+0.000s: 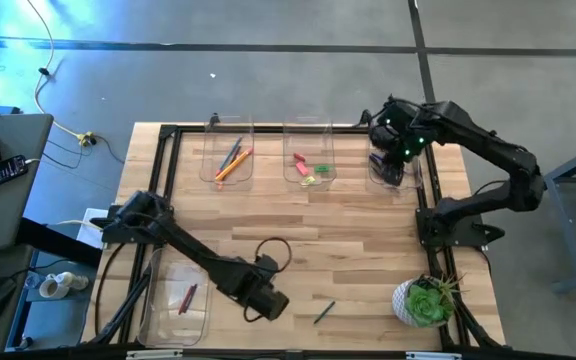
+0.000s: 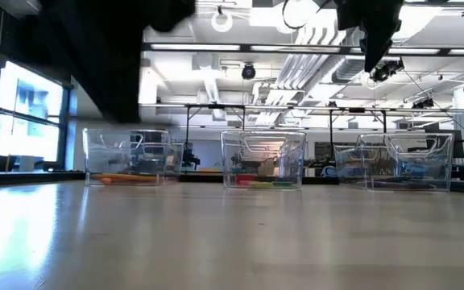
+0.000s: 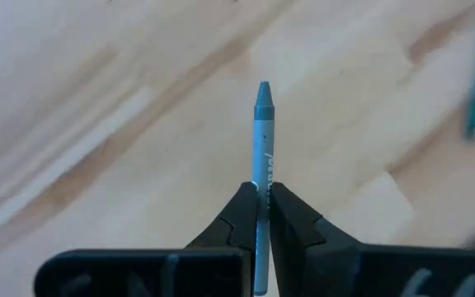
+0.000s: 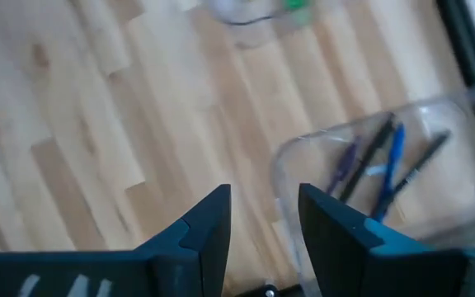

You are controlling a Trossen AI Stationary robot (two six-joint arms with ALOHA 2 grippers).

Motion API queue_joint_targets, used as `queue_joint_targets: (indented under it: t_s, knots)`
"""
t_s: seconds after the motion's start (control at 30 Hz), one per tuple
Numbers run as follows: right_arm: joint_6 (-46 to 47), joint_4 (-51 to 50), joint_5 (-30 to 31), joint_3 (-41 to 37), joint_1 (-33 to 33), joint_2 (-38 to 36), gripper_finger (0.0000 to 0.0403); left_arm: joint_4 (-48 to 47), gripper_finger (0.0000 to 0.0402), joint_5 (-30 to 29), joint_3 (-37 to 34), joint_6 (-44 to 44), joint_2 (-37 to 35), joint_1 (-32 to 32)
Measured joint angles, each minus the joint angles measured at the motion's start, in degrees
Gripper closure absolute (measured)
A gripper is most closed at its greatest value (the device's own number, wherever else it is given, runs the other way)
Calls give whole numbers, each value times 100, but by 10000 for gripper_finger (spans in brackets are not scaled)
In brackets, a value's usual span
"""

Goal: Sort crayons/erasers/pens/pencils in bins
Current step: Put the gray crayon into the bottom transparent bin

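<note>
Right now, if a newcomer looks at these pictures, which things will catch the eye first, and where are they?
First comes the left gripper over the near middle of the table, its jaws shut on a blue-grey crayon. Next, three clear bins stand in a row along the far edge, and the right gripper hangs with open jaws above the right-hand one, which holds pens.

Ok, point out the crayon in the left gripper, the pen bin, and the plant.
crayon point(image 3: 262, 124), left wrist view, on its paper-wrapped shaft.
pen bin point(image 4: 460, 177), right wrist view, on its clear floor.
plant point(image 1: 430, 300), high view, on its green leaves.
</note>
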Motion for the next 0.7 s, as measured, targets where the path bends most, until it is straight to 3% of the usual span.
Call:
queue_joint_targets:
  t_s: [0.5, 0.7]
  knots:
    - [199, 221, -346, 0, 2545, 9, 268, -2850, 400, -158, 20, -2356, -1466, -1251]
    - [608, 510, -301, 0, 3749, 233, 268, -3562, 400, 72, -83, -3392, -1558, -1963]
